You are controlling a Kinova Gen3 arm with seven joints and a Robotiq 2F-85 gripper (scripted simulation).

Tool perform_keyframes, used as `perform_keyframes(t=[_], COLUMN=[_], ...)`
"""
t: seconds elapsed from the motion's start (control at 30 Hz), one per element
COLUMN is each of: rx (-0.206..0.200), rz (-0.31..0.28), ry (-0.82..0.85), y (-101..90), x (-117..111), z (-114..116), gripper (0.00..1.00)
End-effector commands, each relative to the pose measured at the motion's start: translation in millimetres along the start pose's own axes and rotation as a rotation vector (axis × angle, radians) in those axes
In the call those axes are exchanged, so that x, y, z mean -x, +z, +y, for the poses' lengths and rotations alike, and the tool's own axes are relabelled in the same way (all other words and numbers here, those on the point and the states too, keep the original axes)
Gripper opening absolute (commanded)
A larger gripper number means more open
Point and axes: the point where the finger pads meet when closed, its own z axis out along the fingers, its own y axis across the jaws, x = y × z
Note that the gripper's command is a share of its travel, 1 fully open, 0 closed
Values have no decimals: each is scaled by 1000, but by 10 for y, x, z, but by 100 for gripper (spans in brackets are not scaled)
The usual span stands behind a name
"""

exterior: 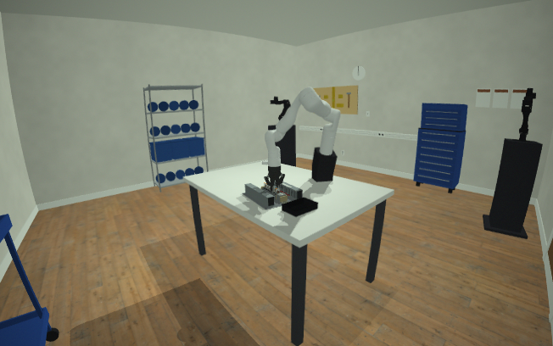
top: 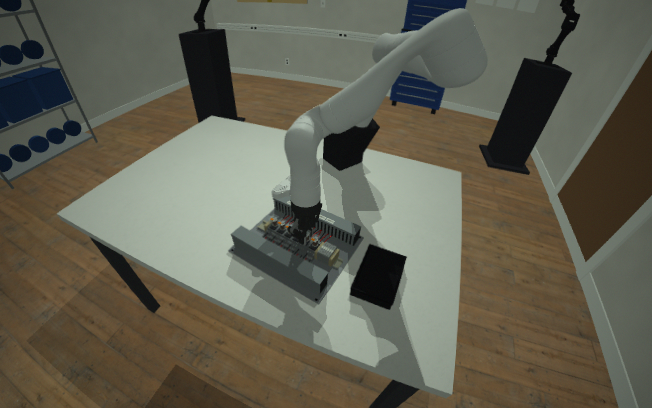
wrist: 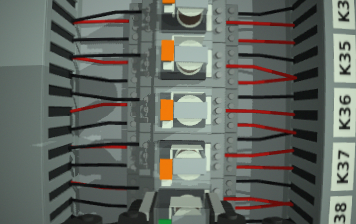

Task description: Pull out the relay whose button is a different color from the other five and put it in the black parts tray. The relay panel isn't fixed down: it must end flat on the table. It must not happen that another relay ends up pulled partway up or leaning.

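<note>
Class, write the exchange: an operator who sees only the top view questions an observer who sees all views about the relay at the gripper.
Operator: I have the top view only, and the arm hides the relay at the gripper. What colour is its button?
Observer: Green. In the wrist view, the black two-finger gripper is shut on a grey relay with a small green button.
Operator: And the neighbouring relays?
Observer: The four grey relays beyond it all carry orange square buttons.
</note>
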Motion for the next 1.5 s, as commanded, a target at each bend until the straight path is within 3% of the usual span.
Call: perform_keyframes(t=[0.0,1.47], rx=[-3,-80], rz=[0,0], ry=[0,0], y=[-7,-11], x=[-1,-1], z=[-6,14], gripper=[0,0])
